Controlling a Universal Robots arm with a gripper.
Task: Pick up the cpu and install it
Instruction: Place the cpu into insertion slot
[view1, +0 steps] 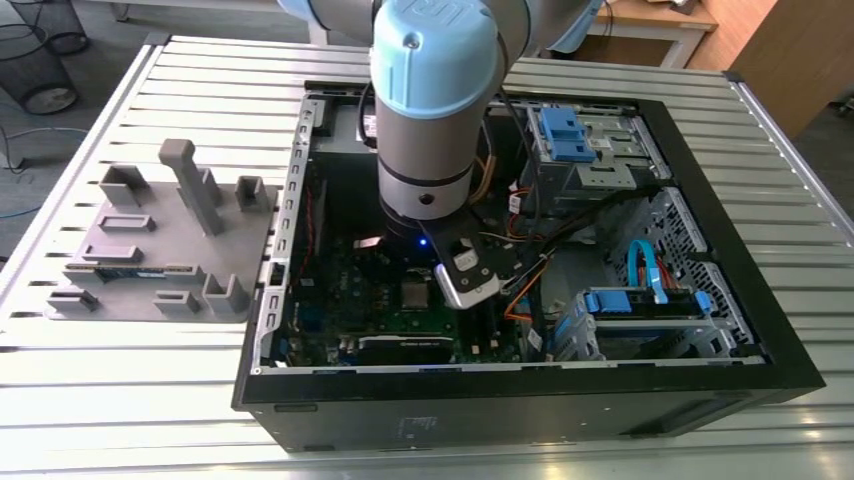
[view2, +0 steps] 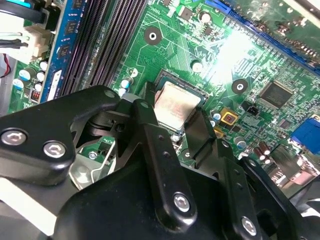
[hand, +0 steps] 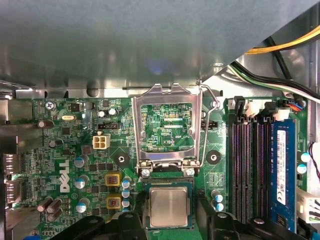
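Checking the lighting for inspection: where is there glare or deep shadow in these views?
Second wrist view: strong white glare washes out a patch of the motherboard near the cpu. First wrist view: motherboard evenly lit, no hot spots. Exterior view: the computer case interior lies in deep shadow under the arm.

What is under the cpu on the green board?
Under the cpu sits a square socket; its dark rim shows around the chip in both wrist views. The socket's inside is covered by the cpu, so it cannot be seen.
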